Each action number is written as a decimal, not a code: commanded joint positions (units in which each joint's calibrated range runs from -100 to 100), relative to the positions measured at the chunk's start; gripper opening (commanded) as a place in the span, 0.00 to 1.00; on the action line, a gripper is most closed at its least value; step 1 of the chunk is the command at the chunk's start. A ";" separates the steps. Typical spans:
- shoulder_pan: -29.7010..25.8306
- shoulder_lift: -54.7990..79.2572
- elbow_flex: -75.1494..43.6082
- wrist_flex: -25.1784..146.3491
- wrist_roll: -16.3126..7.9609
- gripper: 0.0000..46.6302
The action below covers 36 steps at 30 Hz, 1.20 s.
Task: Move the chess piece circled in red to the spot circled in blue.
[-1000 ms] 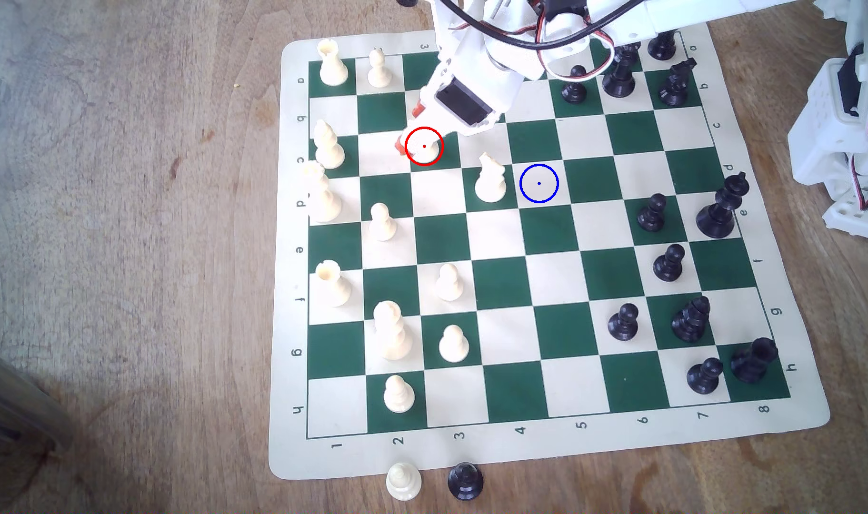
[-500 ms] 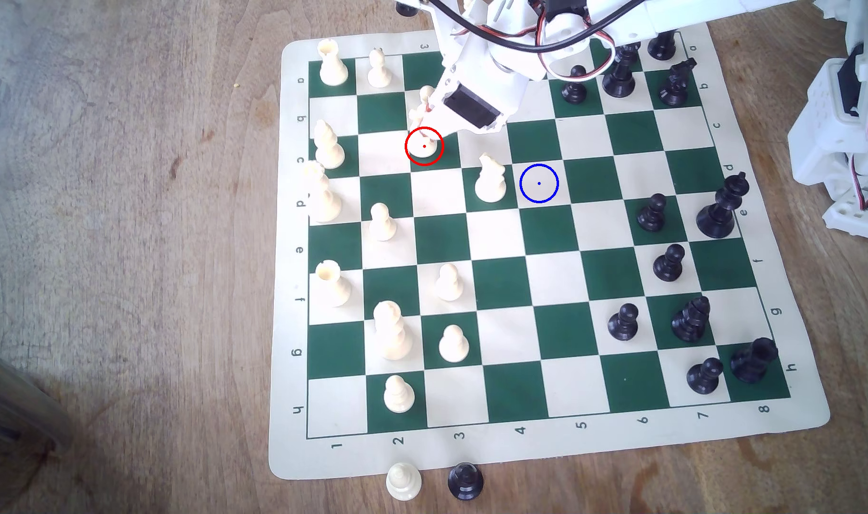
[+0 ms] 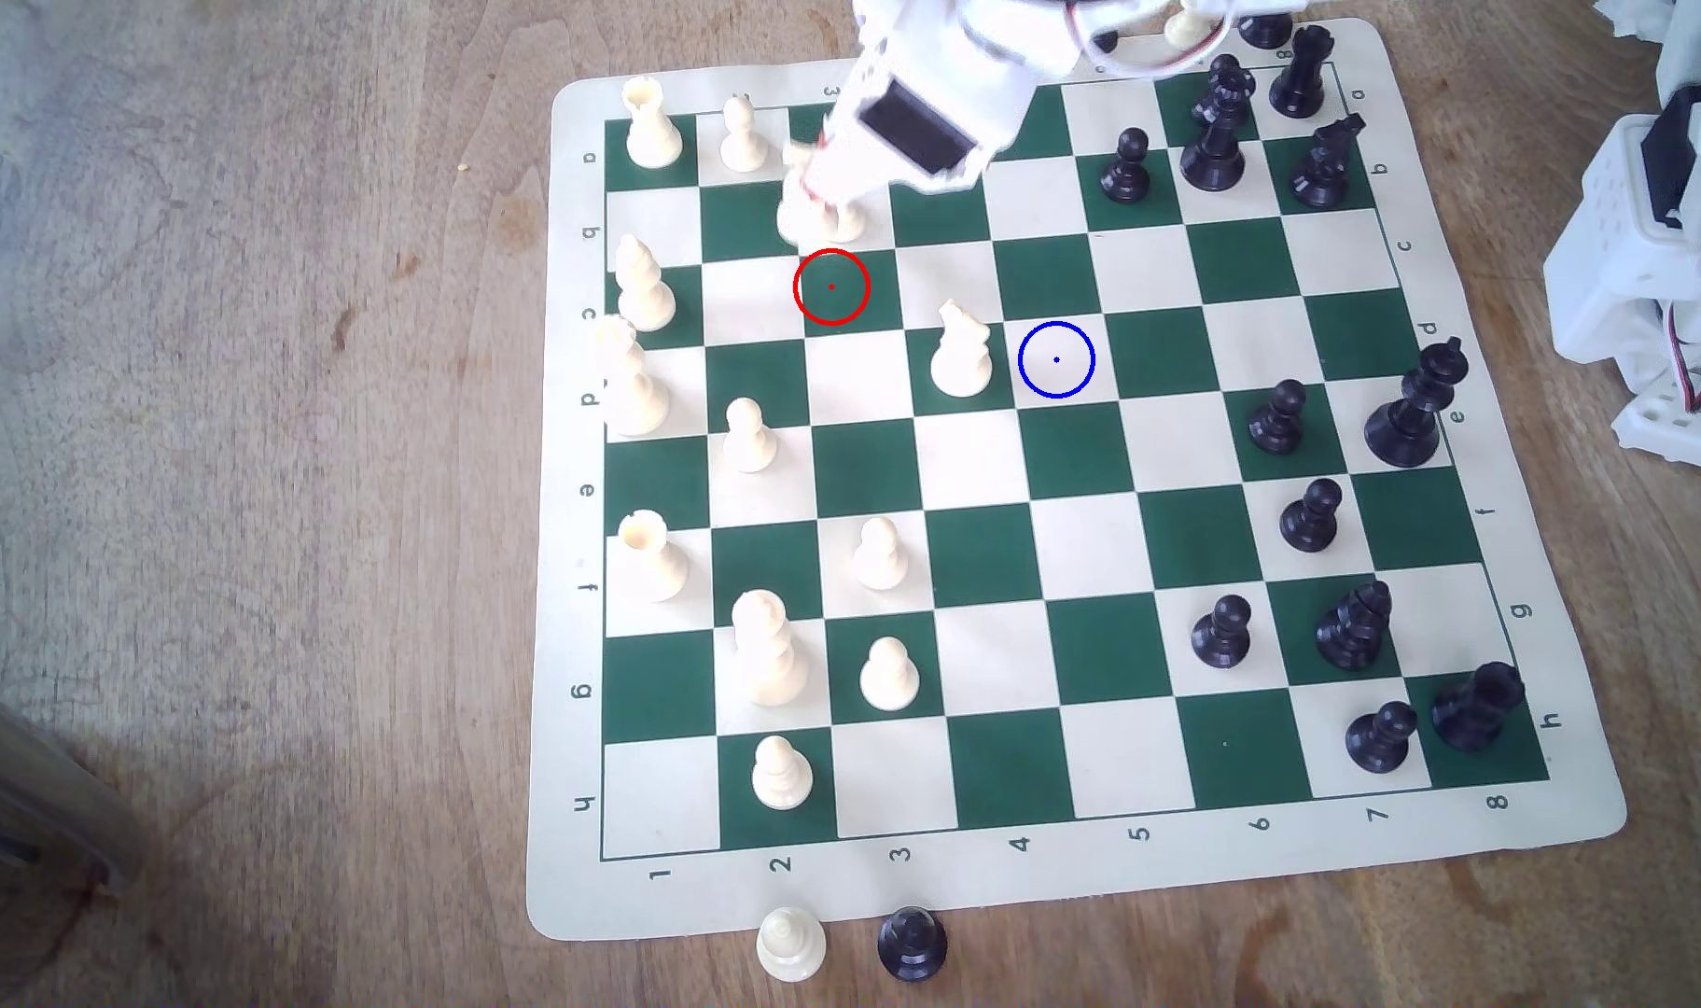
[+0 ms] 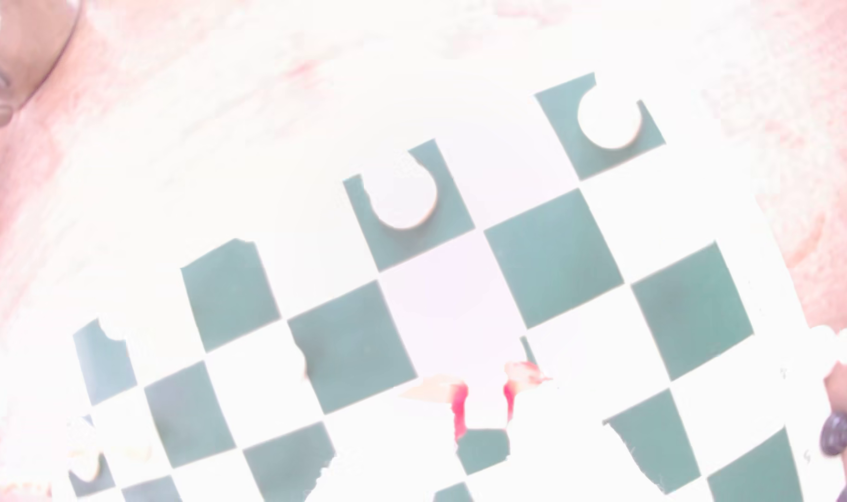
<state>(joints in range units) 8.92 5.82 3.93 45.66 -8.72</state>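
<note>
The chess piece (image 3: 796, 215), a cream knight, hangs lifted off the board in my gripper (image 3: 812, 186), which is shut on it. In the exterior view it sits just above the red-ringed green square (image 3: 832, 287), which now stands bare, and it overlaps a cream pawn (image 3: 844, 225). The spot (image 3: 1056, 360), a cream square with a blue ring, lies to the exterior view's right, beside the other cream knight (image 3: 961, 354). The wrist view is washed out, but red-tipped fingers (image 4: 460, 410) press on a pale piece (image 4: 484, 400).
Cream pieces stand along the exterior view's left of the board (image 3: 1069, 543) and black pieces (image 3: 1311, 519) along its right. The other knight stands between the red-ringed square and the spot. A cream piece (image 3: 790, 942) and a black piece (image 3: 912, 942) lie off the mat.
The gripper closed on the chess piece in the red ring and rose, carrying it upward in the exterior view. The ringed square is left bare.
</note>
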 commanded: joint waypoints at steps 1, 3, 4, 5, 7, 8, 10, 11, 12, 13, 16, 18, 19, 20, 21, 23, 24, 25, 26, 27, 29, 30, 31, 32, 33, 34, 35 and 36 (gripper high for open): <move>-0.67 -13.04 -6.56 8.56 0.68 0.00; -1.14 -15.67 -5.29 12.41 0.98 0.00; -1.22 -17.03 -3.84 13.39 1.17 0.00; -1.38 -21.53 2.32 13.15 1.27 0.00; -1.22 -26.11 9.40 10.53 1.66 0.00; -1.14 -28.06 12.48 9.87 1.90 0.00; -1.06 -33.07 21.36 9.13 2.34 0.00; -1.14 -34.69 24.54 8.31 2.44 0.00; -1.14 -36.13 27.53 7.41 2.54 0.00; -1.06 -37.49 30.52 6.43 2.59 0.00; -0.75 -39.95 37.59 4.22 2.54 0.00; -0.98 -40.54 41.04 2.83 2.30 0.00; -1.14 -40.63 42.03 2.50 2.30 0.00; -1.45 -40.71 43.03 2.25 2.25 0.00; -1.77 -40.71 43.94 1.84 2.20 0.00; -2.86 -40.63 45.93 0.86 1.95 0.00; -3.25 -40.54 46.48 0.53 1.90 0.00; -3.72 -40.54 47.20 0.04 1.81 0.00; -3.96 -40.46 47.56 -0.45 1.66 0.00; -4.58 -40.20 48.29 -1.27 1.47 0.00; -4.90 -39.18 48.47 -1.92 1.47 0.00; -4.97 -38.59 48.47 -2.33 1.47 0.00; -5.05 -38.17 48.56 -2.82 1.42 0.00; -5.29 -37.57 48.65 -3.64 1.22 0.00; -5.44 -37.23 48.65 -3.97 1.17 0.00; -5.52 -36.72 48.65 -4.38 1.17 0.00; -5.52 -36.13 48.65 -4.79 1.17 0.00; -5.60 -34.60 48.65 -5.94 1.27 0.00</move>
<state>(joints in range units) 3.69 -30.04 53.28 42.15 -7.45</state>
